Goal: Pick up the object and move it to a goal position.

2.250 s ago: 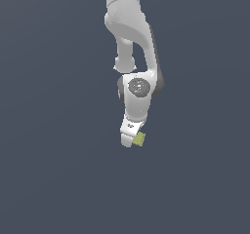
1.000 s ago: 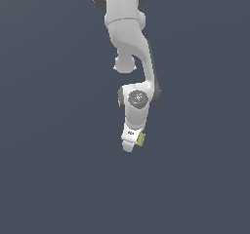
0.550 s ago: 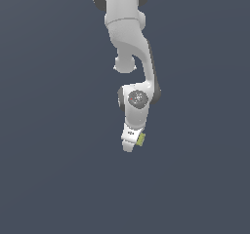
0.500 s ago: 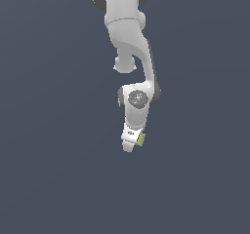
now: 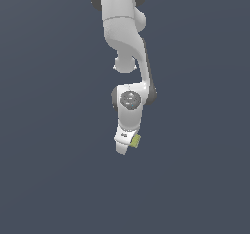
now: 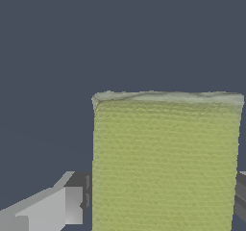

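The olive-yellow block [image 6: 166, 162] fills much of the wrist view, with a textured face, and sits between two grey fingers [image 6: 72, 203], one on each side of it. In the exterior view the block [image 5: 135, 140] shows as a small yellow patch at the side of the white gripper [image 5: 126, 145], at the low end of the arm. The gripper is shut on the block and holds it above the dark grey floor [image 5: 49, 179].
The white arm [image 5: 124, 38] reaches down from the top of the exterior view. The rest of both views is plain dark grey ground; no goal marker shows.
Since 2.2 s ago the arm has shifted slightly, with the gripper and block a little lower in the exterior view. Over the last second the gripper and block have moved a little left in that view.
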{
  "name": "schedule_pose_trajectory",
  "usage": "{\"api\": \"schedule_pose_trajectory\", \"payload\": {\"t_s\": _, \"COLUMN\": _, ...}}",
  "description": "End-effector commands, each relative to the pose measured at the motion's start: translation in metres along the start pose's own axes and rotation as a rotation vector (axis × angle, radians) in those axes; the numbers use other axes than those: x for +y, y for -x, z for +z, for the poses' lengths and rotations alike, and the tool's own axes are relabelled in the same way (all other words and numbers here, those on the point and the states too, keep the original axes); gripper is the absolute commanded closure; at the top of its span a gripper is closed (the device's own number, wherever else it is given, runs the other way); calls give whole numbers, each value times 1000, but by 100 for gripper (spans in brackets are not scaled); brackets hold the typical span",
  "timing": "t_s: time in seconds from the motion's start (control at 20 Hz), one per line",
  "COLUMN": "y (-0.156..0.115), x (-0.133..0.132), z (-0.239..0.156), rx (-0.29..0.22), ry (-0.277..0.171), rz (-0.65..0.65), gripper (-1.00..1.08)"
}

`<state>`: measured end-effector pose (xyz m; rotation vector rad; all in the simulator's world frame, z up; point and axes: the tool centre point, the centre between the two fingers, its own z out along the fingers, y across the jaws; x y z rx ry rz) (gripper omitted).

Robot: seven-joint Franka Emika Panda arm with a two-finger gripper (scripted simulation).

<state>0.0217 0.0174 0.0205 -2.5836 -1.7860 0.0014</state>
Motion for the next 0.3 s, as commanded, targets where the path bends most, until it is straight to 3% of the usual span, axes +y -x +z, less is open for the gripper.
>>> {"api": "schedule_pose_trajectory", "payload": {"t_s": 0.0, "y": 8, "x": 9, "z": -5, "rx": 1, "ry": 2, "rz": 0, "gripper": 108}}
{"api": "schedule_pose_trajectory", "payload": {"t_s": 0.25, "y": 13, "x": 16, "z": -7, "rx": 1, "ry": 1, "rz": 0, "gripper": 108}}
